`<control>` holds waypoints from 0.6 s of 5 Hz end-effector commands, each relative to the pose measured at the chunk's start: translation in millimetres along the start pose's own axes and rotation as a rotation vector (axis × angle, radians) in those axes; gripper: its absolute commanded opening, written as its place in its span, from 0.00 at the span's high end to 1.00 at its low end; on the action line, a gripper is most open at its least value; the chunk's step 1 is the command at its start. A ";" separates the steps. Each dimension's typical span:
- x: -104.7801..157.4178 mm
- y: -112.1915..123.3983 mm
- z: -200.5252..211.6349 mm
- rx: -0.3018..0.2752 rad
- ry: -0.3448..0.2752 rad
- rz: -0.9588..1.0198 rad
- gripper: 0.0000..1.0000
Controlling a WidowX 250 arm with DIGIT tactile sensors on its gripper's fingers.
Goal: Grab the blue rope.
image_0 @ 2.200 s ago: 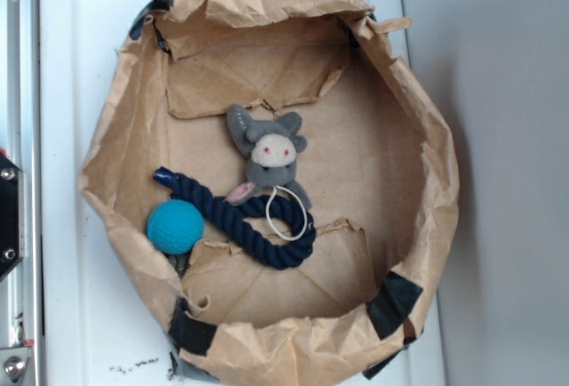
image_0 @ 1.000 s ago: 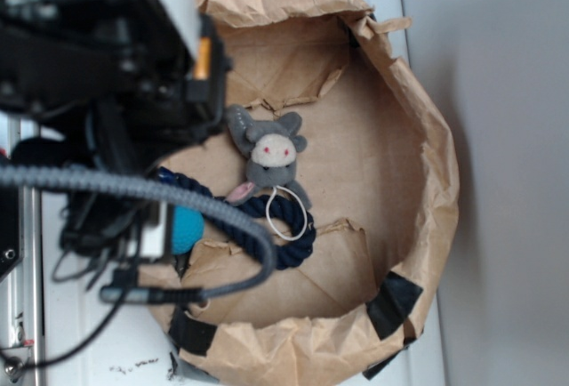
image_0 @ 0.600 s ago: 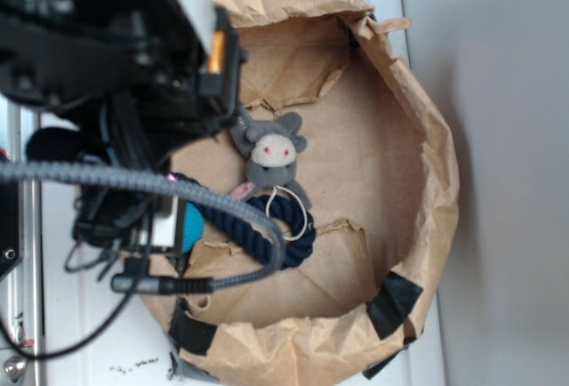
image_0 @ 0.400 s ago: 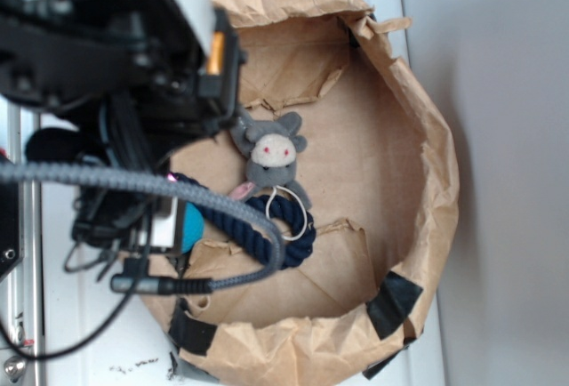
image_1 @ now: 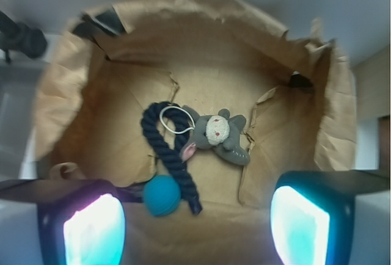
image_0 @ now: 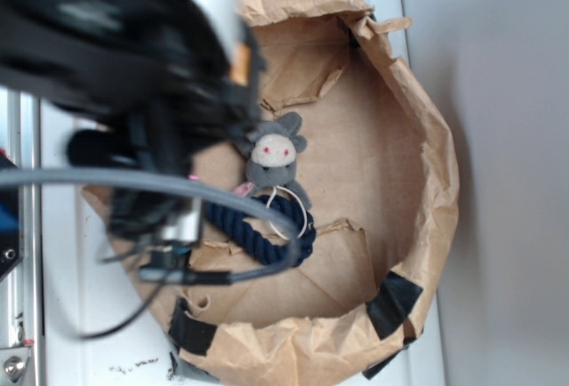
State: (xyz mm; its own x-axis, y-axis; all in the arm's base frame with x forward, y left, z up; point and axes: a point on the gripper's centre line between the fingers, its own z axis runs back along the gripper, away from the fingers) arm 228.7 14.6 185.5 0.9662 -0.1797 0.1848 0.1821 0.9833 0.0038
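Observation:
The blue rope (image_1: pixel 171 155) is a thick navy twisted loop on the floor of the brown paper bag (image_1: pixel 61 94). In the wrist view it runs from its loop near the plush toy down to an end beside the turquoise ball. My gripper (image_1: pixel 197 228) hangs above the bag's near rim, open wide, its lit fingers (image_1: pixel 91 228) far apart with nothing between them. The rope lies ahead of the jaws, apart from them. In the exterior view the blurred black arm (image_0: pixel 133 75) covers the bag's left part; only the rope's loop (image_0: pixel 267 235) shows below it.
A grey plush toy (image_1: pixel 217 132) lies against the rope's loop, with a thin white ring (image_1: pixel 173 120) over the loop. The turquoise ball (image_1: pixel 162 195) touches the rope's lower end. Crumpled bag walls (image_0: pixel 427 181) ring everything, on a white surface (image_0: pixel 89 315).
The arm came in from the left and has shifted further right over the bag, now hiding the ball and the rope's capped end in the exterior view. The objects have not moved.

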 end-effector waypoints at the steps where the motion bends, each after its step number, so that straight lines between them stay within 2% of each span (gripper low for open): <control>1: 22.1 38.1 -31.8 0.103 -0.010 0.000 0.00; 2: 14.9 40.6 -57.8 0.125 -0.035 -0.076 0.00; 3: 10.2 34.5 -80.8 0.133 -0.027 -0.115 0.00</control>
State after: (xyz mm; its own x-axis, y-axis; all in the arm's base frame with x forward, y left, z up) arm 253.6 45.3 96.8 0.9420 -0.2875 0.1732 0.2655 0.9539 0.1397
